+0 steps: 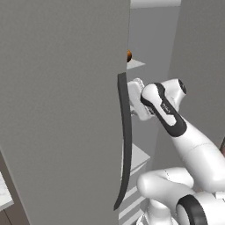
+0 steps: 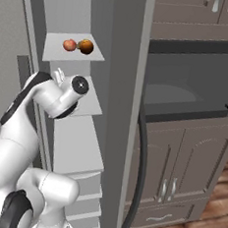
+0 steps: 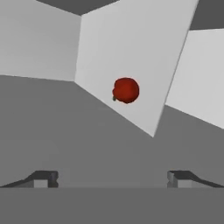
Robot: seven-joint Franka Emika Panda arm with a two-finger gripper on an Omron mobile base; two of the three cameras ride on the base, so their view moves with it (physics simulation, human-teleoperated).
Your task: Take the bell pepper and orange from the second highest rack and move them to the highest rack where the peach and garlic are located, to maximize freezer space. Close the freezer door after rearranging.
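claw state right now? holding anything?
Claw: open, holding nothing; its tips stand wide apart, short of the red bell pepper on the shelf.

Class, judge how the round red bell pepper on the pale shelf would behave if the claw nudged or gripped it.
The round red bell pepper looks nearly spherical, so a nudge would probably roll it along the pale flat shelf. Its smooth skin may slip between the open claw.

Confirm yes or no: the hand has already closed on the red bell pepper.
No. In the hand view the hand stands wide open, with the bell pepper lying on a pale shelf well ahead of its tips.
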